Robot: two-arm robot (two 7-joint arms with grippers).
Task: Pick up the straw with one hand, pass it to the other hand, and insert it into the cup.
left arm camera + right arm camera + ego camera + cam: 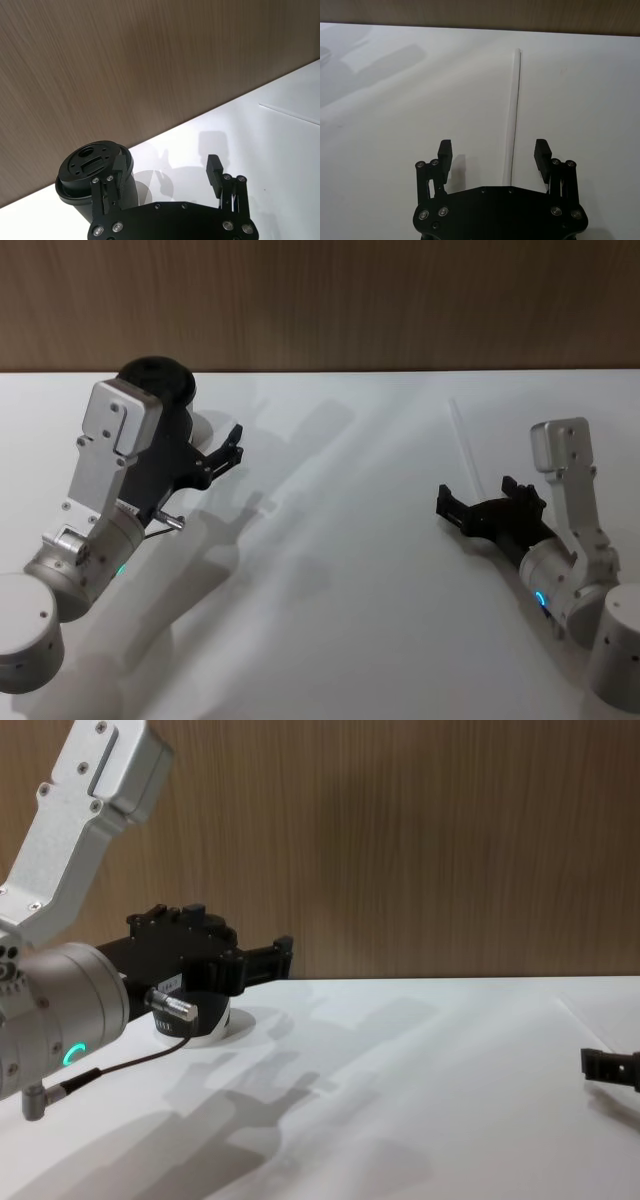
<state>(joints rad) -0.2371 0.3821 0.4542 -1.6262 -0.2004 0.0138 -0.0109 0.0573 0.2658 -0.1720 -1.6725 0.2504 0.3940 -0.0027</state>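
The white straw [466, 448] lies flat on the table at the right. In the right wrist view the straw [514, 105] runs away from the camera, its near end between the fingers of my open right gripper [493, 150]. That right gripper [478, 495] sits low over the straw's near end and holds nothing. The black lidded cup [160, 377] stands upright at the back left. My left gripper [210, 435] hovers open just right of the cup [92, 167], one finger close beside the lid. In the chest view the left gripper [225, 955] hides most of the cup [200, 1025].
A wood-panelled wall closes off the far edge of the white table [340, 570]. A thin black cable with a silver plug [170, 1005] hangs from my left wrist.
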